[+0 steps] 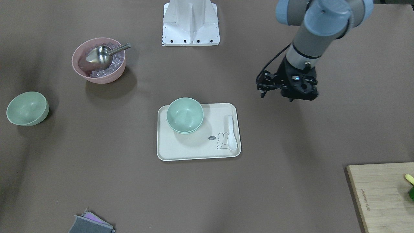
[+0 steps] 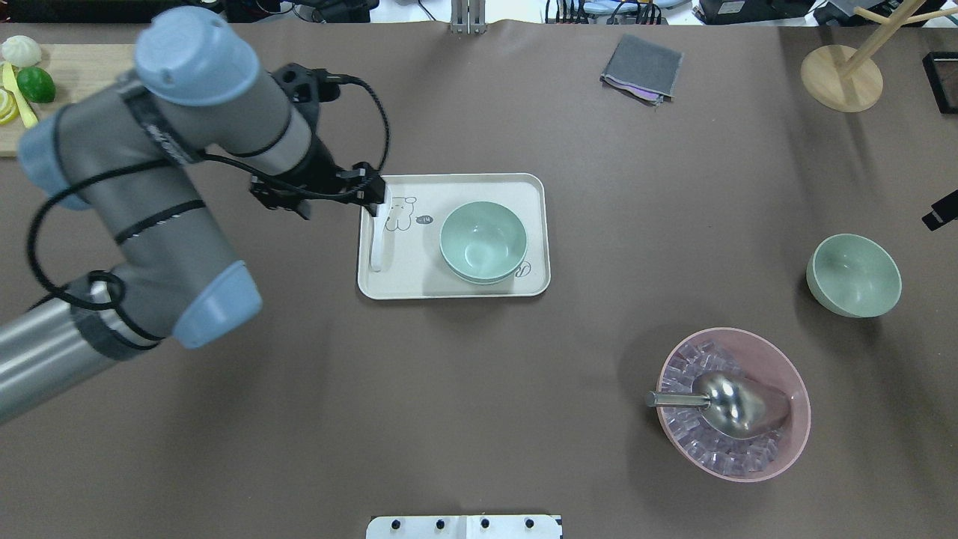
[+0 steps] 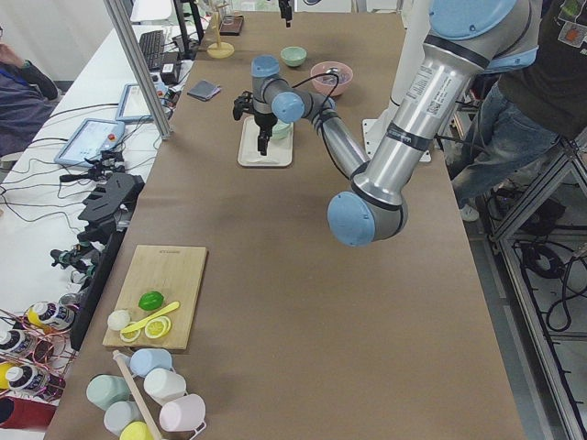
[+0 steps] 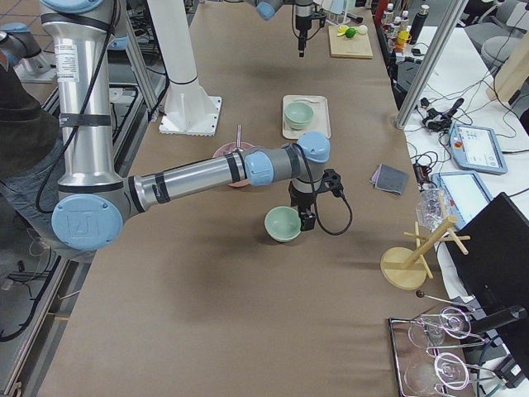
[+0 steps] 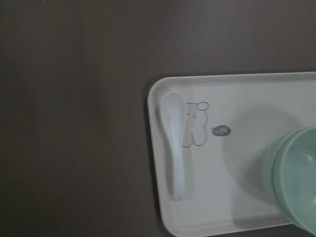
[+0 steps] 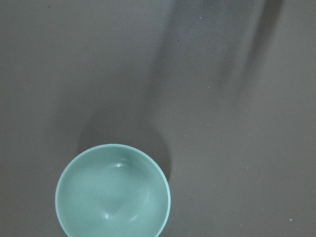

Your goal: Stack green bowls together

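Two green bowls (image 1: 185,115) sit nested together on the cream tray (image 1: 194,150), and also show in the overhead view (image 2: 483,241). The third green bowl (image 1: 27,108) stands alone on the table, far toward my right side (image 2: 853,275). My left gripper (image 1: 276,97) hovers beside the tray's spoon end, looks open and holds nothing. My right gripper (image 4: 307,217) hangs close beside the lone bowl (image 4: 283,224). It is open. The right wrist view shows that bowl (image 6: 112,192) empty and upright.
A pink bowl (image 2: 733,404) with ice and a metal scoop stands near the lone bowl. A white spoon (image 1: 231,132) lies on the tray. A grey cloth (image 2: 642,69), a wooden stand (image 2: 842,75) and a cutting board (image 1: 381,194) lie at the edges.
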You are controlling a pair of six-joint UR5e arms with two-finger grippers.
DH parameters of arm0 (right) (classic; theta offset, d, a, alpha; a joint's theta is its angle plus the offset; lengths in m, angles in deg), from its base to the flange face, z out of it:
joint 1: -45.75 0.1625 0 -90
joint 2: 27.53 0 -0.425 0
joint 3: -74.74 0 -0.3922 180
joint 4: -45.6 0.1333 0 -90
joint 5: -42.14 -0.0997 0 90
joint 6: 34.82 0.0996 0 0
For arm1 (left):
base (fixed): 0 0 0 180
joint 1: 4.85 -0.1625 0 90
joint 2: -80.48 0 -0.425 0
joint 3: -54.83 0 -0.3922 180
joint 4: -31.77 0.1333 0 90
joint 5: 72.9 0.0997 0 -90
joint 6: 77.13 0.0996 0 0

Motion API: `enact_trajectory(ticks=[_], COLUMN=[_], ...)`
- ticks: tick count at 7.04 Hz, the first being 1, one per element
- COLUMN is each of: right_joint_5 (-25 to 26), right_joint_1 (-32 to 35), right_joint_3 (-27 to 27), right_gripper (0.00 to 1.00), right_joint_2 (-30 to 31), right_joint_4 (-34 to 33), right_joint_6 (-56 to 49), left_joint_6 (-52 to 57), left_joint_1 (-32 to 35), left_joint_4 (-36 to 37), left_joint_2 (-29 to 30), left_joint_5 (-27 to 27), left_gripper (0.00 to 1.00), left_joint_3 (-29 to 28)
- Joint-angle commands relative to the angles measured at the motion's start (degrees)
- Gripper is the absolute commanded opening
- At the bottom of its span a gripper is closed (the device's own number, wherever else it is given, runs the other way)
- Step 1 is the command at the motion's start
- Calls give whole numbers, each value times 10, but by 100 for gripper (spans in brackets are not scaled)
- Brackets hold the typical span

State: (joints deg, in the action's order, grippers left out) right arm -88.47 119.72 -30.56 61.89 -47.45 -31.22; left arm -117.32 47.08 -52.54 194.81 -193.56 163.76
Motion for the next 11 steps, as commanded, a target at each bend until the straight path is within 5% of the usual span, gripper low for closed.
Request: enact_trajectory(ticks=[1, 5, 8, 9, 11], right_joint_5=[7, 47, 51, 51, 50], right_joint_1=[-8, -89, -108, -115, -119], right_joint_3=[4, 133, 134, 134, 128], right_gripper=[98, 75, 61, 40, 37], right_joint_2=[11, 46, 49, 49, 58], right_joint_4=[2, 320, 334, 335, 335], right_joint_6=[47, 272, 295, 295, 294], left_joint_6=[216, 327, 327, 327, 327], left_joint_1=[112, 197, 199, 199, 199], left_joint_4=[10, 12, 8, 8, 8], left_joint_2=[-94, -140, -150, -150, -152], left_joint_5=[-2, -3, -3, -2, -2], left_gripper=[98, 98, 98, 98, 98], left_joint_3=[9, 12, 15, 15, 15])
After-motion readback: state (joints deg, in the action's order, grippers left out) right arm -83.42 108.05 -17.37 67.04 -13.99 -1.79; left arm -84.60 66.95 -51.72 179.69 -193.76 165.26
